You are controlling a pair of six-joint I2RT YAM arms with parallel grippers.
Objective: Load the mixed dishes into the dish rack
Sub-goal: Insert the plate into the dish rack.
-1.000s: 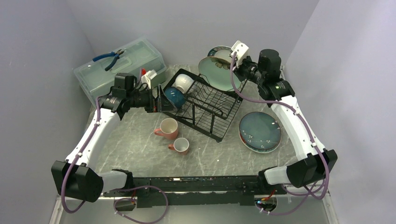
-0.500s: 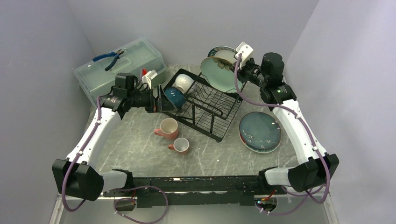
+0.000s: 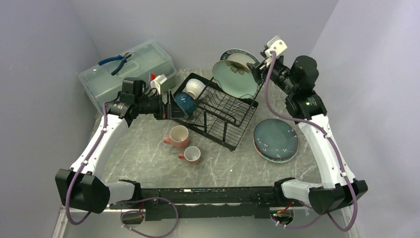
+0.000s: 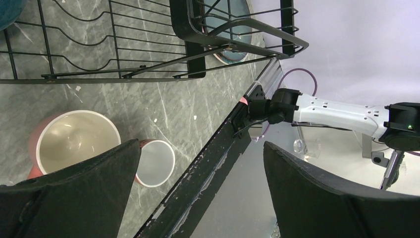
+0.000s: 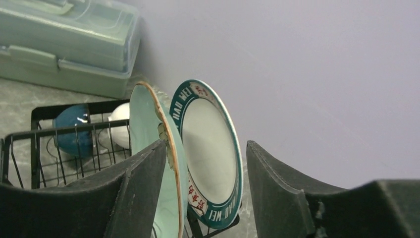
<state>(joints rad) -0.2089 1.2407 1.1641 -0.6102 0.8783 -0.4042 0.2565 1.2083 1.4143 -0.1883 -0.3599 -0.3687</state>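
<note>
Where the grey marbled desk [image 3: 148,153] meets the back wall, the black wire dish rack [image 3: 220,116] sits at an angle, with a translucent green lidded box [image 3: 124,74] to its left. Two plates stand on edge at the rack's far right end: the pale green floral plate [image 3: 235,79] in front and the white plate with teal lettered rim [image 5: 210,148] just behind. The glossy teal plate [image 3: 276,139] lies flat on the desk, right of the rack.

Right tool [image 5: 205,143]: jaws apart, clear of the green plate's rim, gripping nothing. Left tool [image 4: 200,144]: jaws wide and empty, at the rack's left end.

A blue bowl [image 3: 184,101] and a white bowl [image 3: 194,88] sit in that end. One pink mug [image 3: 177,135] and a second pink mug [image 3: 191,154] stand on the desk before the rack. Blue-handled pliers [image 3: 116,62] lie on the box lid.
</note>
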